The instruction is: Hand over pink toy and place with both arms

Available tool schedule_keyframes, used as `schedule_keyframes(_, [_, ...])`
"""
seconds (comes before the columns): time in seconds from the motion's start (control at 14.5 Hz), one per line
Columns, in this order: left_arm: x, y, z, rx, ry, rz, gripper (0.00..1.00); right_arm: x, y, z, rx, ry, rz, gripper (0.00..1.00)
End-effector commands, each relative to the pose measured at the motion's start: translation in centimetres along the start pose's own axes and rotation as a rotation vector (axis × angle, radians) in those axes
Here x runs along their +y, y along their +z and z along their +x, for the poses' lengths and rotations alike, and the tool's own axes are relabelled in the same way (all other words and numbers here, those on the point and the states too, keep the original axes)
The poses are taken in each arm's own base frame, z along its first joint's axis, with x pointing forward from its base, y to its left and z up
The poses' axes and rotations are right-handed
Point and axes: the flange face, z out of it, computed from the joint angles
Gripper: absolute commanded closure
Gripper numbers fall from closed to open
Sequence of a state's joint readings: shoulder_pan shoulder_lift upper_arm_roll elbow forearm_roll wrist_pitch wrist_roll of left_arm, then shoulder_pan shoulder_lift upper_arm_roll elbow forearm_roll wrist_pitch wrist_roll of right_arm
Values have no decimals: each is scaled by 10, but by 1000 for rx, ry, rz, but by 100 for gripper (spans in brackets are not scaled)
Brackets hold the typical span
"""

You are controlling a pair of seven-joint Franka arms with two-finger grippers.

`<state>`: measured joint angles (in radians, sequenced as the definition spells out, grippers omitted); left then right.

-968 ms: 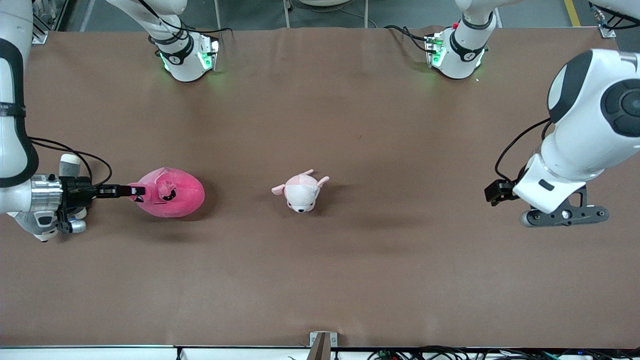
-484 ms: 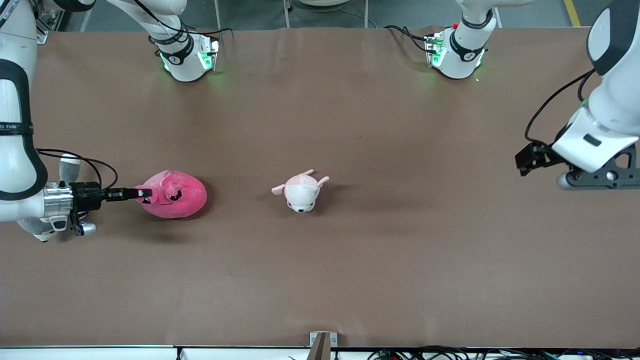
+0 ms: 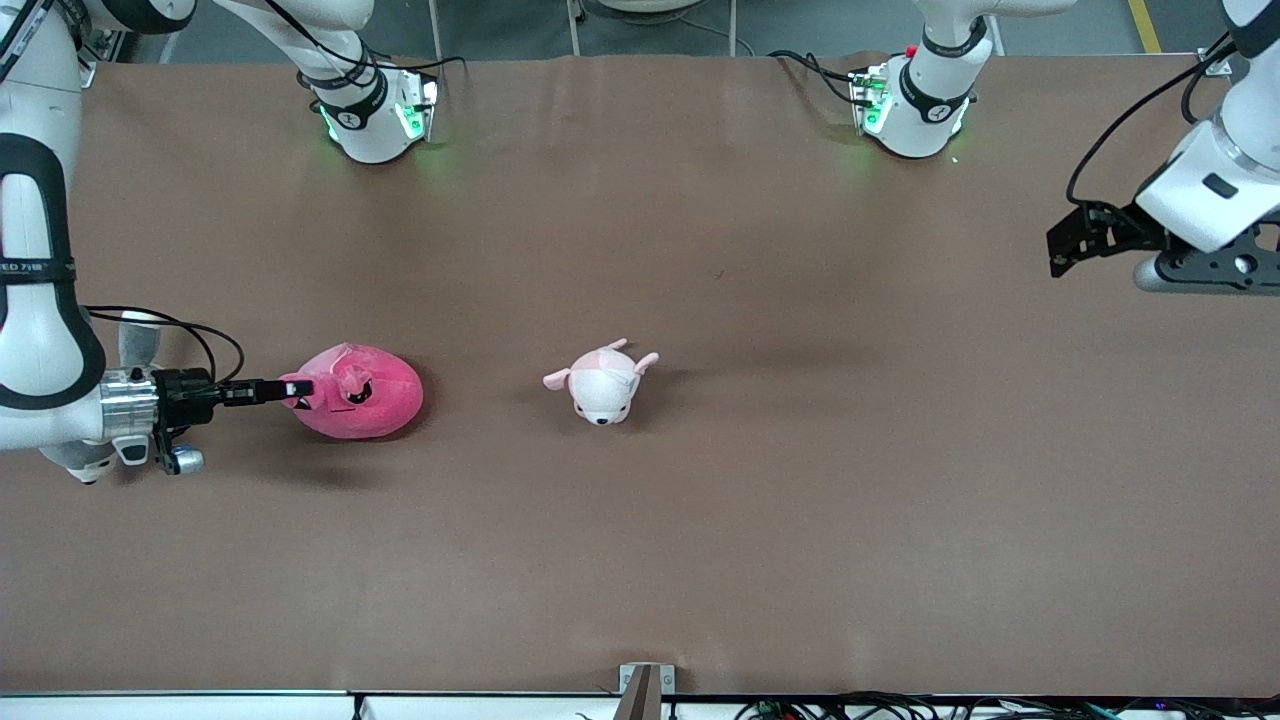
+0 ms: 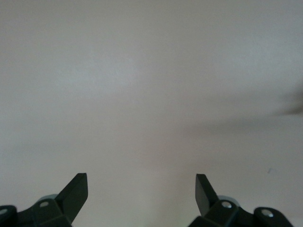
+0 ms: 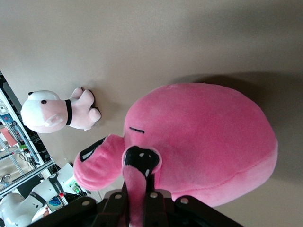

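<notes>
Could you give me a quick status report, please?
Right gripper shut on pink toy, at the right arm's end. Left gripper open, empty, waiting at its own end. Small white plush lies between them.

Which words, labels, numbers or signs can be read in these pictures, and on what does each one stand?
No text reads clearly enough to quote.
Black band on the right arm: white lettering, too blurred to read.
Round marks on the two arm bases: too small to read.
Pink toy and small white plush: no text visible.
</notes>
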<state>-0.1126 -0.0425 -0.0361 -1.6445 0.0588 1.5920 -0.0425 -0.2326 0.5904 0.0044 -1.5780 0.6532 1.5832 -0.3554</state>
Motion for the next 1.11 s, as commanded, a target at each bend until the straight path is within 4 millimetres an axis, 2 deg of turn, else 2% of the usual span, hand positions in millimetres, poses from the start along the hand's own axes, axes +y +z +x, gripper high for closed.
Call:
schedule_keyframes(0.0, [14, -7, -20, 9, -20, -8, 0, 0, -2, 6, 4, -15, 37, 46])
schedule_keyframes(0.07, [16, -10, -24, 2, -46, -21, 0, -6, -7, 7, 14, -23, 31, 0])
schedule_keyframes(0.28, [16, -12, -27, -12, -57, -52, 0, -32, -47, 10, 78, -42, -11, 0])
schedule_keyframes(0.48, [16, -11, -28, -18, -58, -51, 0, -64, -82, 2, 82, -46, -131, 0])
schedule_keyframes(0.62, [16, -10, -26, -20, -57, -51, 0, -86, -108, -12, 103, -57, -251, 0])
schedule_keyframes(0.76, [16, -11, -26, -18, -57, -51, 0, -117, -124, -29, 134, -60, -336, 0])
schedule_keyframes(0.83, [16, -13, -27, -15, -55, -52, 0, -135, -135, -41, 163, -41, -375, 0])
schedule_keyframes(1.04, [15, -17, -27, -9, -57, -52, 0, -192, -152, -76, 239, 12, -543, 0])
